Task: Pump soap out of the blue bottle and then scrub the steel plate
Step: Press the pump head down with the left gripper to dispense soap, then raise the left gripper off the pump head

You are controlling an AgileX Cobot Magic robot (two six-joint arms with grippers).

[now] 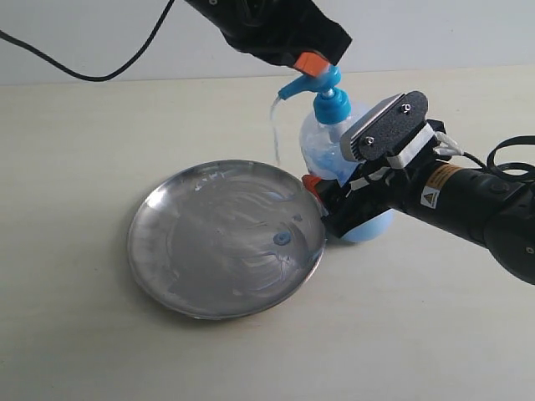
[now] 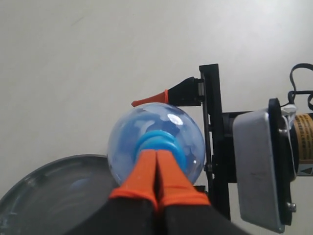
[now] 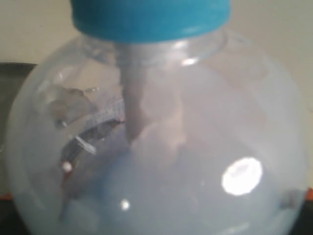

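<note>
Black cable [image 1: 90, 79] above a beige tabletop [image 1: 75, 359]

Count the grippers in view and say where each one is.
2. The left gripper is above the blue bottle, closed fingertips on its pump head. The right gripper sits at the side, fingers either side of the bottle's body, beside the steel plate. None hidden.

Bare table [image 1: 75, 334] left of and in front of the round shiny steel plate [image 1: 209, 251] gives open passage. At its right rim stands the clear blue-headed pump bottle [image 1: 322, 138], with the right gripper [image 1: 338, 196] jaws around it and its black arm filling that side. The left gripper [image 1: 316, 63] sits on the pump head from above, at the back.
</note>
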